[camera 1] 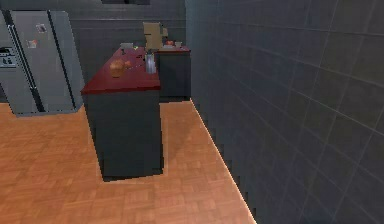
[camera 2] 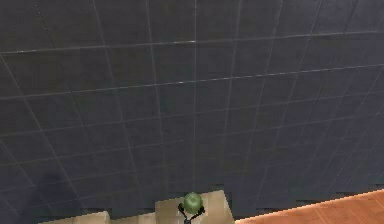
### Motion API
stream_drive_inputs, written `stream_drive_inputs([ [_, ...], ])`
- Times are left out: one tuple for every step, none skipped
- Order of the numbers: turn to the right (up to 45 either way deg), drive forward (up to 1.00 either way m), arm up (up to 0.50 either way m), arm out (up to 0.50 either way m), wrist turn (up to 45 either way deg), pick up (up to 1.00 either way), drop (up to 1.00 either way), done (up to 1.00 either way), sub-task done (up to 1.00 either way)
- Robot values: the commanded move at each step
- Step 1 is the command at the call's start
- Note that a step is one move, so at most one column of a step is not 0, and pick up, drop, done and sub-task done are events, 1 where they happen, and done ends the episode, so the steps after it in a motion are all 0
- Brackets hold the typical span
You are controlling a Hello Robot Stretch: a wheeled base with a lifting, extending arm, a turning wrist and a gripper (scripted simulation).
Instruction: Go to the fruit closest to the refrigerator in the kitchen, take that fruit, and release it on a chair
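- In the forward view, a grey double-door refrigerator [camera 1: 40, 60] stood at about ten o'clock, against the far wall.
- A wooden floor [camera 1: 50, 170] ran from eight o'clock across to six.
- A dark island [camera 1: 125, 125] with a red top stood around eleven o'clock, just to the right of the refrigerator.
- On that top lay a small orange lump [camera 1: 120, 67], and just at its three o'clock a pale, glassy object [camera 1: 150, 63]; I could not tell what either was.
- Behind the island, at about twelve o'clock, stood a low red-topped counter [camera 1: 175, 75] with a tan box [camera 1: 151, 33] above it.
- A dark tiled wall [camera 1: 300, 90] ran from one o'clock down to five.
- In the arm side view, pale blocks [camera 2: 215, 205] sat at six o'clock under the tiled wall.
- A small green ball [camera 2: 192, 202], round like a fruit, showed at six o'clock in front of one block.
- The gripper [camera 2: 190, 214] showed as a dark shape right beneath it; I could not tell its grip, nor whether it held anything.
- A strip of wooden floor showed at five o'clock.
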Motion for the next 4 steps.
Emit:
stream_drive_inputs([
  [0.0,0.0,0.1,0.0,0.0,0.0,0.0,0.0,0.0],
  [0.0,0.0,0.5,0.0,0.0,0.0,0.0,0.0,0.0],
  [0.0,0.0,0.0,0.0,-45.0,0.0,0.0,0.0,0.0],
  [0.0,0.0,0.0,0.0,-45.0,0.0,0.0,0.0,0.0],
])
